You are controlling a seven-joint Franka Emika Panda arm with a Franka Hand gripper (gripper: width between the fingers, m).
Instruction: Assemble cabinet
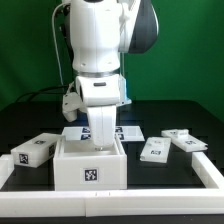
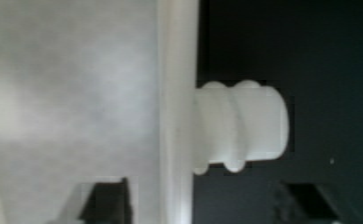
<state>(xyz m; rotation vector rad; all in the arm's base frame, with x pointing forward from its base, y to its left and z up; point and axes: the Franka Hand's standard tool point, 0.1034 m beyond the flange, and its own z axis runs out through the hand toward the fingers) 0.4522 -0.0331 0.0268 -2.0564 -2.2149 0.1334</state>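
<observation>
The cabinet (image 1: 90, 165) is a white box with a black-and-white tag on its front, standing at the table's front centre. My gripper (image 1: 101, 135) reaches straight down into its open top. In the wrist view a white upright wall (image 2: 174, 100) of the cabinet runs between my fingers, with a broad white face (image 2: 62, 90) on one side. A ribbed white knob (image 2: 240, 125) sticks out of the wall over the dark side. My gripper (image 2: 206, 200) is open: the dark fingertips (image 2: 103, 200) stand wide apart on either side of the wall and touch nothing that I can see.
A tagged white block (image 1: 33, 150) lies at the exterior view's left. Two more (image 1: 155, 150) (image 1: 185, 141) lie at its right. The marker board (image 1: 128, 131) lies behind the cabinet. A white rail (image 1: 215, 170) borders the table's front and right edges.
</observation>
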